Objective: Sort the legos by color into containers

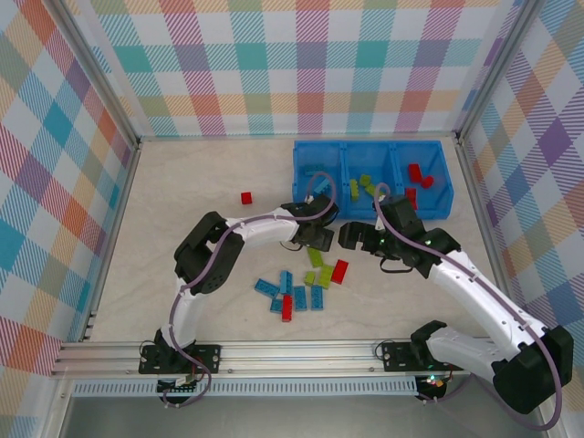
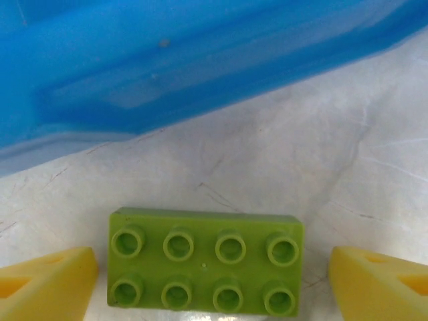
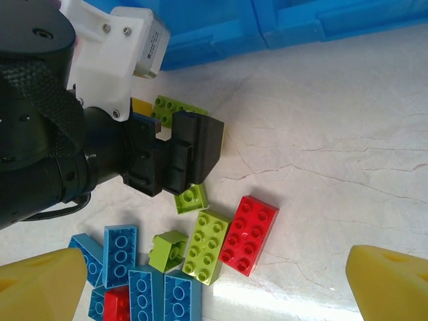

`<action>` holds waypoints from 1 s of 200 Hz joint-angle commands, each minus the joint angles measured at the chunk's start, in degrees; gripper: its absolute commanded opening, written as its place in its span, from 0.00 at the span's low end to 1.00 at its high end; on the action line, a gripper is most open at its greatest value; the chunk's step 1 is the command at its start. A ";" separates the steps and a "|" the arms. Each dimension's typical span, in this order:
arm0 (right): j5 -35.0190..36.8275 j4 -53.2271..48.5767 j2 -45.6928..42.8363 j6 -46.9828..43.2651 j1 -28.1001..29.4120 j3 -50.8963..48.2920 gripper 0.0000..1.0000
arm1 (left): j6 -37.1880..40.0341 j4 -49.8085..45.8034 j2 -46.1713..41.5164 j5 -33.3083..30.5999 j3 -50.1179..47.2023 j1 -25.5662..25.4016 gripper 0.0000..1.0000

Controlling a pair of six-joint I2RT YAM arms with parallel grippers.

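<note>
**While the left claw (image 2: 214,284) straddles a green brick (image 2: 206,261), the bin (image 1: 365,144) is only part filled**

If you go by the overhead camera, the bin is one bright blue plastic tub split into three boxy compartments side by side. It sits at the far right of the table (image 1: 182,182). The middle compartment (image 1: 370,162) has a few lime bricks (image 1: 354,189) in it, and the right compartment (image 1: 436,162) has a few red bricks (image 1: 416,172). The left compartment (image 1: 310,160) is the tricky one. The left arm (image 1: 246,228) and its cable cross the near part of it, and I honestly can't tell what's in there.

The green brick is an oblong with eight round studs in two rows. It's glossy and lies flat, studs up, on the pale, faintly veined tabletop just in front of the bin's smooth outer wall. The left claw's yellow fingertips (image 2: 47,284) are spread to either side of it with a sliver of table showing on both sides, so nothing is gripped. Both tips are cut off by the frame edges.

The right claw (image 3: 217,287) is spread wide too, holding nothing, and hangs over the loose pile (image 1: 301,287). There's a red oblong brick (image 3: 249,235) right beside a lime oblong brick (image 3: 207,246), one small square lime one, a second lime oblong, and several blue oblongs. Another red one is mostly cut off at the bottom edge. One lone red brick (image 1: 246,197) lies by itself, well to the left of the bin.
</note>
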 commanded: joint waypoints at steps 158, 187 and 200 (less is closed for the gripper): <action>3.78 -1.01 -9.10 4.12 -0.23 -1.04 1.00 | 0.91 5.86 -12.58 5.20 3.82 -2.10 0.59; 8.78 -0.73 -14.89 6.72 -0.23 -3.26 1.00 | 5.27 6.23 -2.34 2.40 19.35 -2.16 0.60; 10.17 -0.86 -17.73 7.90 -0.22 -4.57 1.00 | 7.58 6.37 3.08 0.89 26.95 -2.03 0.61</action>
